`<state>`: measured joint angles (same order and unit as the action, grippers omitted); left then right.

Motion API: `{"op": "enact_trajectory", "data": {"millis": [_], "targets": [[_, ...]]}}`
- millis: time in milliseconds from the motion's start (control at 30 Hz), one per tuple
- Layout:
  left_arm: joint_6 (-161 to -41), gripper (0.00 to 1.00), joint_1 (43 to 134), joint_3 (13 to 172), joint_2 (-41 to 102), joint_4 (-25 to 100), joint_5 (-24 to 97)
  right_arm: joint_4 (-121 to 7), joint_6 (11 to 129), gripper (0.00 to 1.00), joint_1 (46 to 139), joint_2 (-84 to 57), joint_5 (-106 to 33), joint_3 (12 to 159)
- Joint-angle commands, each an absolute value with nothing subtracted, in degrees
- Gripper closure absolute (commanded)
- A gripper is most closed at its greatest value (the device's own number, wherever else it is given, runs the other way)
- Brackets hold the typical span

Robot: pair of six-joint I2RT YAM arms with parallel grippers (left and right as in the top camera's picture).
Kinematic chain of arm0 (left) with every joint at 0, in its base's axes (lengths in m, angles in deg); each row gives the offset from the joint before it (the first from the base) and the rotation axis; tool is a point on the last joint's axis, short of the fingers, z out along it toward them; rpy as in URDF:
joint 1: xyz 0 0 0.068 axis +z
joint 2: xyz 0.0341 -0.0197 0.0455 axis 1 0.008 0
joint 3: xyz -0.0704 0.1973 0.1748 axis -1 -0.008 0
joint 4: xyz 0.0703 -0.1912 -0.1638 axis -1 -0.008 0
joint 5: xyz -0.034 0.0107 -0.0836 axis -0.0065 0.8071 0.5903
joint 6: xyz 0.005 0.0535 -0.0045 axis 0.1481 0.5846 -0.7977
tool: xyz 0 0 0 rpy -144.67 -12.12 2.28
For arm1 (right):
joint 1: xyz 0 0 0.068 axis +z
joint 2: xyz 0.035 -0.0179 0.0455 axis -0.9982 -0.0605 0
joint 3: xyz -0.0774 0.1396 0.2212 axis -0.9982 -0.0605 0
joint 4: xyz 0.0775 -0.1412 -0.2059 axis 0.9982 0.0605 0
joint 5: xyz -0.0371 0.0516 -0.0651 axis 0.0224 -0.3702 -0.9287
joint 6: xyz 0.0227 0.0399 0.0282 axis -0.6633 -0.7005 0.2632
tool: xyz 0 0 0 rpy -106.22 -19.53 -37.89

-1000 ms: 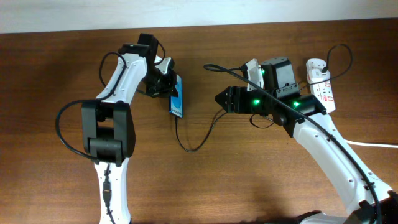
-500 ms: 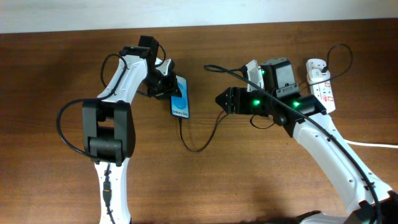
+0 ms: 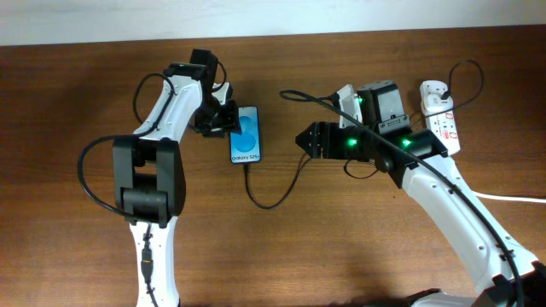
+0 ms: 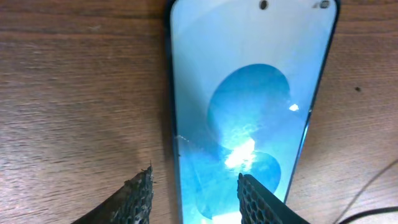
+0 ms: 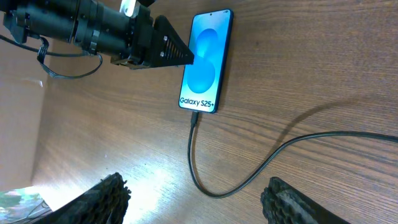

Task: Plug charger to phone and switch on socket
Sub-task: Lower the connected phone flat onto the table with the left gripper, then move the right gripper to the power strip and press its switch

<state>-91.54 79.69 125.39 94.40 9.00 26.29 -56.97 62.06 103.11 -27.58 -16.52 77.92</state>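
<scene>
The phone [image 3: 246, 136] lies flat on the table, screen up, blue with "Galaxy S25" text [image 5: 205, 59]. The charger's thin black cable [image 3: 273, 198] enters the phone's bottom edge with its plug tip [image 5: 195, 118]. It loops across the table and runs under my right arm toward the white socket strip [image 3: 444, 126]. My left gripper [image 3: 227, 119] is open at the phone's top left corner. Its fingers [image 4: 196, 193] straddle the phone's left edge without clamping it. My right gripper [image 3: 300, 136] is open and empty [image 5: 198, 190], hovering right of the phone above the cable loop.
The socket's thick white cord [image 3: 512, 199] leaves the table at the right. A pale wall edge [image 3: 273, 21] runs along the back of the wooden table [image 3: 358, 247]. My left arm's own black cable [image 3: 85, 175] loops at the far left.
The phone was tilted up on its edge in my left gripper; now it lies flat, screen up. The left gripper has opened and drawn back slightly. My right arm has not moved.
</scene>
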Motion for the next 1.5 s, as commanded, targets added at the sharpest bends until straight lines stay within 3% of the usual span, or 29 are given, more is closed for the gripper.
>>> {"op": "enact_trajectory", "data": {"millis": [0,33,100,267,533,567,633,867,1467], "targets": [[-91.2,0.53,79.5,125.2,93.8,9.4,23.8,-56.7,62.8,0.27,103.0,-27.4,-17.3,79.0],[-91.2,0.57,79.5,125.2,93.8,9.4,23.4,-56.7,63.1,0.27,103.0,-27.4,-17.2,79.0],[-91.2,0.46,79.8,126.0,93.6,8.8,21.4,-55.8,65.6,0.27,103.0,-27.3,-17.3,79.3],[-91.2,0.43,81.9,134.2,84.4,3.6,15.0,-39.9,70.3,0.19,99.7,-25.7,-27.4,88.8],[-90.7,0.38,82.3,135.9,63.8,3.1,14.9,-28.6,72.0,0.2,82.0,-25.4,-30.4,100.7],[-90.8,0.33,82.3,135.9,61.7,2.9,14.8,-28.6,72.0,0.19,78.1,-25.5,-30.3,100.7],[-90.8,0.01,82.3,135.9,59.5,2.9,14.4,-28.6,73.1,0.19,73.3,-25.9,-30.3,100.7],[-90.8,0.01,82.2,135.9,57.8,2.8,14.3,-33.0,75.6,0.19,57.5,-34.8,-38.6,100.6],[-90.8,0.0,82.2,135.9,57.8,2.8,14.3,-51.9,75.5,0.14,56.3,-59.5,-37.8,100.6]]}}
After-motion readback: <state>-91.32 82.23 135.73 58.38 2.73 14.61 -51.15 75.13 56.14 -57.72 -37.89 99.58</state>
